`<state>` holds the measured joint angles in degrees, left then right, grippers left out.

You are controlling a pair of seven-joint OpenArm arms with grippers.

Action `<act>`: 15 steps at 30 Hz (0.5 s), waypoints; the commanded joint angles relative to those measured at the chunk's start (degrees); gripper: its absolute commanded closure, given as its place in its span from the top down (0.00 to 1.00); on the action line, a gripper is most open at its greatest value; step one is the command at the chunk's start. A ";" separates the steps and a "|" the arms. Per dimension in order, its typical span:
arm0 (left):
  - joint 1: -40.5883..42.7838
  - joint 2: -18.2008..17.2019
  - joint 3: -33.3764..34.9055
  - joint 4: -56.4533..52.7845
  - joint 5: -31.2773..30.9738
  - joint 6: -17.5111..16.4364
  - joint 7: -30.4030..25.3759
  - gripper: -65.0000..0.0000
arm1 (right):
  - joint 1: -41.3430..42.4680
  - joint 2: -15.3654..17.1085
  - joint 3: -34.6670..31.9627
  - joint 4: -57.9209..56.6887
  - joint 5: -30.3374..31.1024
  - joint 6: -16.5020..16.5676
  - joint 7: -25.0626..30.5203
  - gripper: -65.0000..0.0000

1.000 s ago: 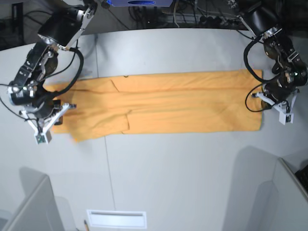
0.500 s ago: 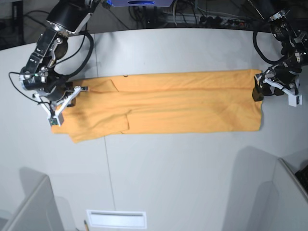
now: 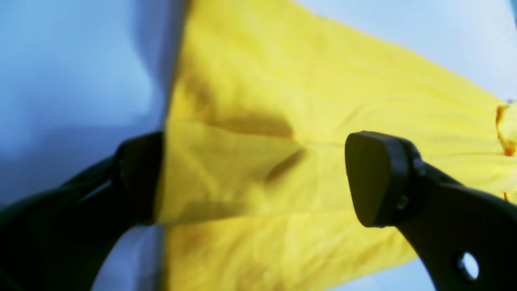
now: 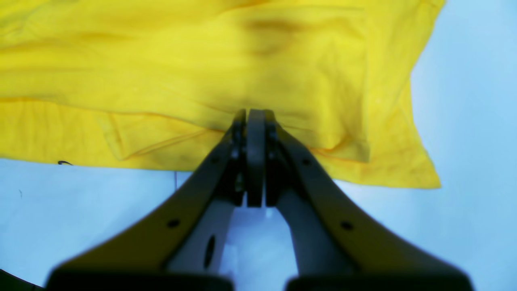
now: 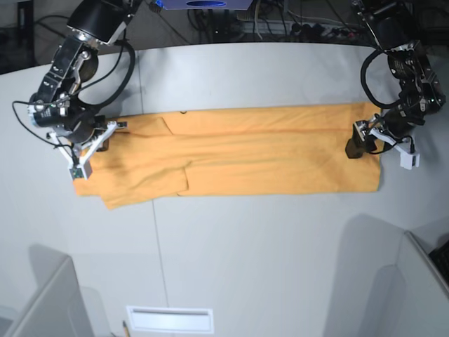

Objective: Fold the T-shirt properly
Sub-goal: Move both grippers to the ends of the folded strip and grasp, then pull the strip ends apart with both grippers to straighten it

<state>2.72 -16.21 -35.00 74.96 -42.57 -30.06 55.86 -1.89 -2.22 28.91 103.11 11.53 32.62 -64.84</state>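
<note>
The light-orange T-shirt (image 5: 245,151) lies as a long flat strip across the table, plain side showing. My left gripper (image 5: 361,144) is open at the shirt's right end. In the left wrist view (image 3: 250,182) one finger (image 3: 137,178) sits at the cloth's edge and the other finger (image 3: 379,178) is over the cloth (image 3: 323,101). My right gripper (image 5: 100,142) is at the shirt's left end. In the right wrist view (image 4: 254,117) it is shut, its tips closed on nothing, above the cloth (image 4: 161,60).
The grey-white table (image 5: 266,253) has a seam line (image 5: 158,246) running to the front. A white slotted label (image 5: 170,319) lies at the front edge. Grey partitions stand at the lower left (image 5: 42,302) and lower right (image 5: 414,281). Cables (image 5: 280,28) lie behind the table.
My left gripper has moved inward from beside the shirt's right edge to over its end. My right gripper has moved up from the lower left corner over the shirt's left end.
</note>
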 commanded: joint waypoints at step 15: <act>-1.97 -0.89 -0.56 -7.93 1.03 0.39 1.68 0.00 | 0.44 0.24 0.50 3.48 0.38 0.21 0.53 0.00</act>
<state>0.73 -16.45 -35.48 67.05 -44.36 -30.48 55.31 -2.13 -2.22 29.26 105.41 11.53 32.62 -65.14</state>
